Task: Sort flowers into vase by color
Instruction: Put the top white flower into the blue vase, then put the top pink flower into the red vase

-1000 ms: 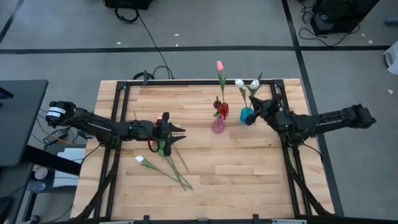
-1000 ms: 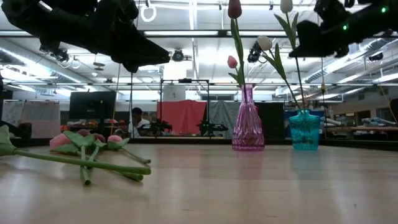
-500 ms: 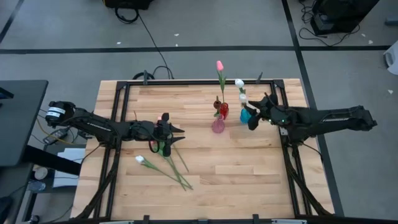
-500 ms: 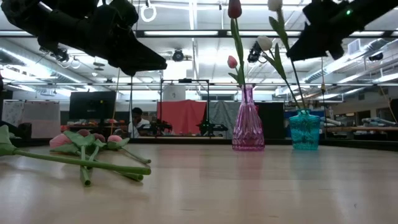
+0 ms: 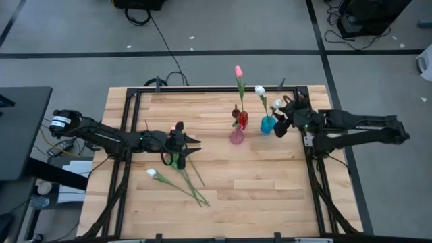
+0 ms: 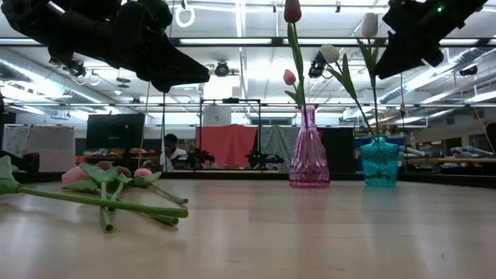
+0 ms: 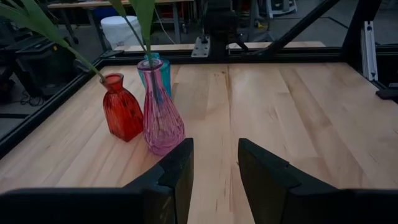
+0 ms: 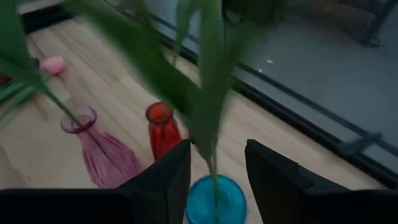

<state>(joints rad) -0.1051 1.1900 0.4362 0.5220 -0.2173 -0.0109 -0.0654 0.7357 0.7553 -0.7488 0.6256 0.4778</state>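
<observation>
Now the right pincer (image 5: 283, 119) has parted, releasing the white flower (image 5: 277, 104) into the blue vase (image 5: 268, 125).

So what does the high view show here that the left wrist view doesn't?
Only the high view shows the loose flowers lying on the table, the flower heads, and the right hand by the blue vase. Only the left wrist view shows the left hand open and empty, close up. Both show the red vase, pink vase and blue vase.
</observation>
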